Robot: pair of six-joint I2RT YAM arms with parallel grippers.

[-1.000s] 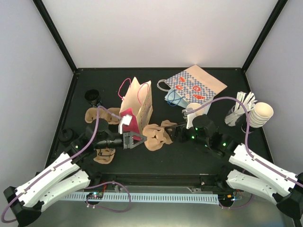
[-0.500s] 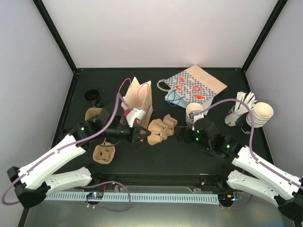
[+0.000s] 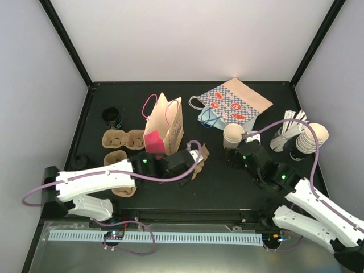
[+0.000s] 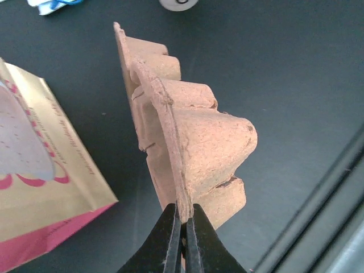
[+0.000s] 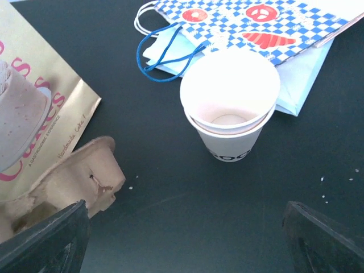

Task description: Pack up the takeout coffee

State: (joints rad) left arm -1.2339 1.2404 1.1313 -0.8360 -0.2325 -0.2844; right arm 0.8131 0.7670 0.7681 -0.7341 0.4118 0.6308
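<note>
While the left gripper (image 4: 183,219) pinches the thin rim of a moulded pulp cup carrier (image 4: 193,136), its jaws shut tight on that edge and the carrier turned up on its side, the right gripper (image 5: 185,210) hangs with its jaws spread wide and nothing between them. The takeout coffee cup (image 5: 230,139) stands upright on the black bench (image 5: 170,187) ahead of the right gripper, apart from both fingers. A blue checked paper bag (image 5: 273,23) lies flat just beyond it. The pink and gold bag (image 4: 34,170) stands to the left of the left gripper, near the carrier. The grip on so narrow a lip looks fragile: the pulp could tear or slip free. A hard squeeze by the right gripper could crush or topple the light, empty cup.
</note>
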